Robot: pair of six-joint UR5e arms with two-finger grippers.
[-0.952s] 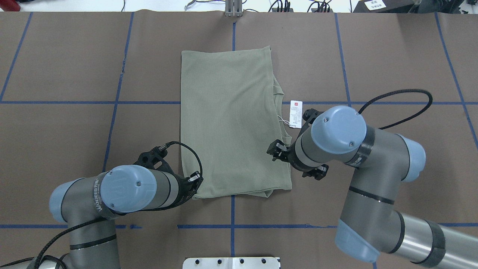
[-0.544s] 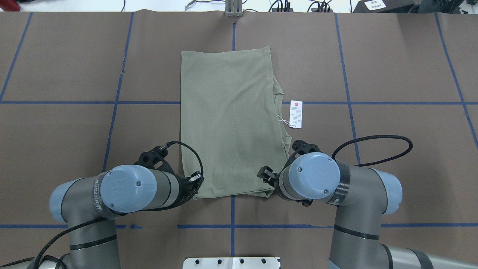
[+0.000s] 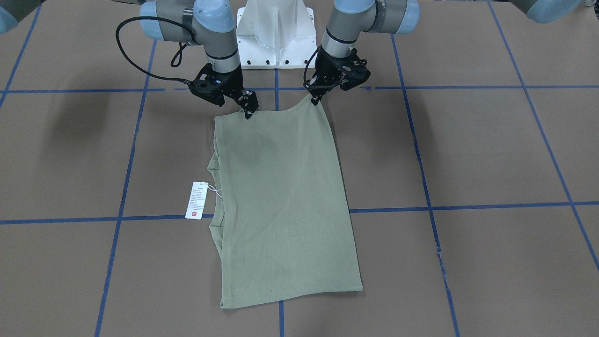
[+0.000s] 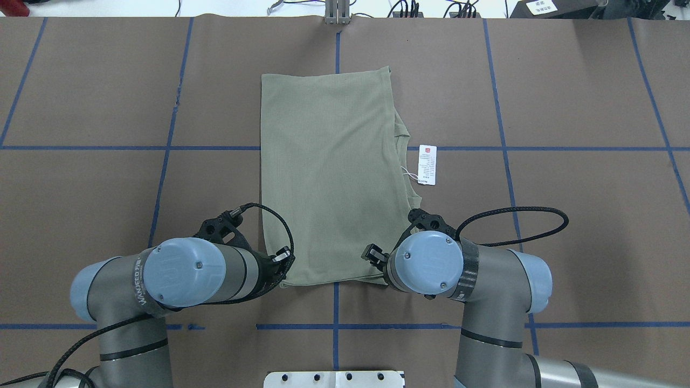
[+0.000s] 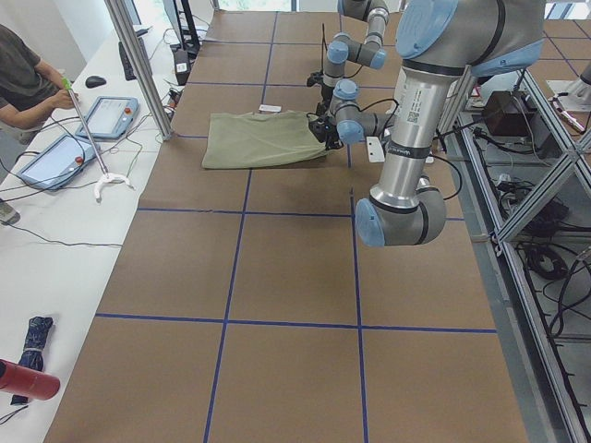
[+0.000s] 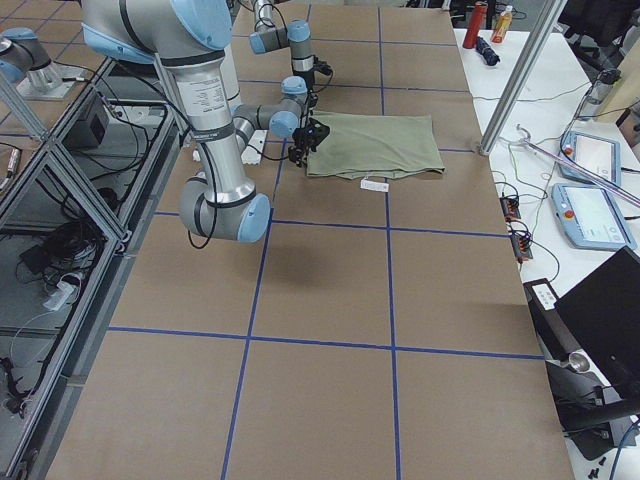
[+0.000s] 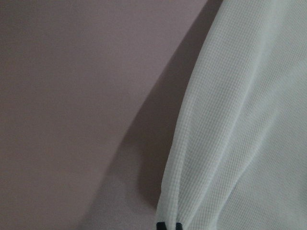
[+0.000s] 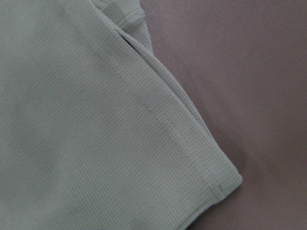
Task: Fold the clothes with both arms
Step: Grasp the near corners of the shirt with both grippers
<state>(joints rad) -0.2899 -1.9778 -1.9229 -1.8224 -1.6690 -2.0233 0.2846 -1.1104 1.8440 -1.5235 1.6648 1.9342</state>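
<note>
In the last second our black two-finger right gripper (image 3: 247,111) swung from beside the white hang tag (image 4: 427,164) to the near right corner of the sage-green sleeveless shirt (image 4: 329,172); we could not tell its opening. The left gripper (image 3: 317,97) stayed pinched on the near left corner. Both corners seemed set for lifting. The shirt lay centred on the brown paper-covered table (image 4: 566,81), a narrow flat rectangle.

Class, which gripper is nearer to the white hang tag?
Right. The right gripper sits at the shirt corner nearest the tag; the left gripper holds the opposite corner, across the shirt.
</note>
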